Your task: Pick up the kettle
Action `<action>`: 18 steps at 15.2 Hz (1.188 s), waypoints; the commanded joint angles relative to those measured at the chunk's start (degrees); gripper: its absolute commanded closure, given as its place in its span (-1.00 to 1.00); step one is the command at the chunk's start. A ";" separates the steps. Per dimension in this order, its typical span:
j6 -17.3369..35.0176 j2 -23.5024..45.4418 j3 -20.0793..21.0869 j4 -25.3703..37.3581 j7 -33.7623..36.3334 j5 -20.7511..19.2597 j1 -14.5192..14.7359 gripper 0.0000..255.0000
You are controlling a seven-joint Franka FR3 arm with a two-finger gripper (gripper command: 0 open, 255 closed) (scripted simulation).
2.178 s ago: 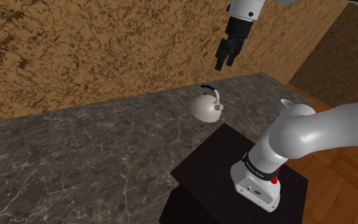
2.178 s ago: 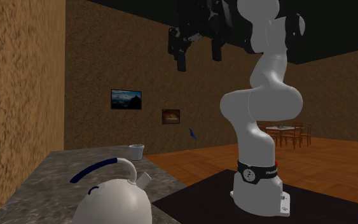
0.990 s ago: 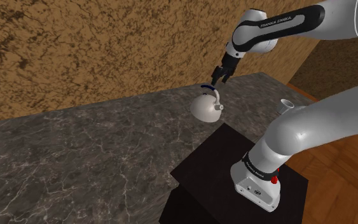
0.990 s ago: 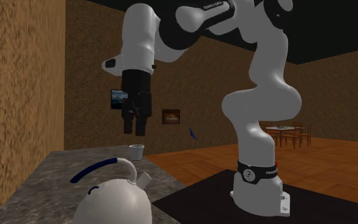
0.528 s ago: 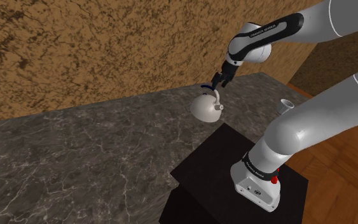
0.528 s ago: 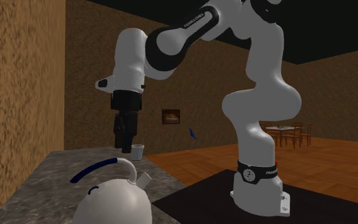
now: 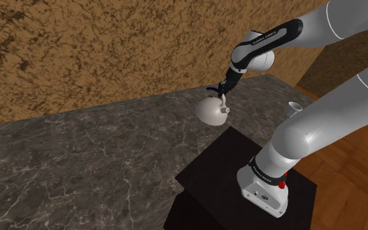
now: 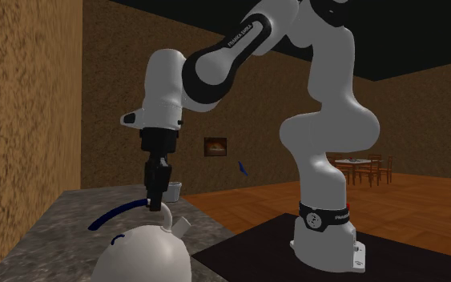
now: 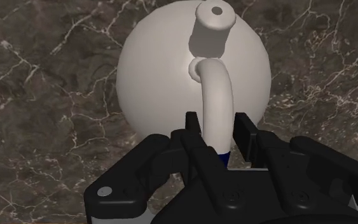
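Fingers [image 9: 194, 127] of my all-black end effector [image 9: 219, 121] are drawn in against both sides of a tubular arched handle [image 9: 216, 95], clamping it just where its white turns dark blue. On my second exterior camera the end effector [image 8: 158, 199] points straight down onto that handle [image 8: 118, 211]. From the shoulder camera I see it [image 7: 223, 91] at the top of the same arch.

Directly beneath the end effector is the white round kettle [image 9: 165, 70]. It stands upright with its body [image 7: 208, 112] resting on the dark marbled stone bench [image 7: 78, 163]. A stubby spout [image 9: 214, 22] with a hole in its end juts from the body just past the handle's foot, on the side away from the end effector.

Farther out, a small white cup [image 7: 295, 108] stands apart from the kettle, toward the bench's end. On the second exterior camera the cup [image 8: 171, 190] shows just behind the end effector.

The white arm [image 7: 333, 26] curves back from the end effector to its base on the black box stand [image 7: 228, 176], which is beside the bench. A brown mottled wall [image 7: 110, 46] rises behind the bench. Well beyond the end effector I can make out a wooden floor [image 8: 239, 196], one framed picture [image 8: 215, 146] on a far wall, a table with chairs [image 8: 364, 170] and a black area [image 8: 424, 32] above the wall.
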 commanded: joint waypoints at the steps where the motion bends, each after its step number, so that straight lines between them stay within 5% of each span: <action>1: 0.10 0.09 -0.02 0.00 -0.04 0.04 0.02 1.00; 8: 0.23 0.22 -0.05 -0.01 -0.09 0.10 0.05 1.00; 18: -9.08 -5.86 1.52 3.43 2.00 -1.93 -1.01 1.00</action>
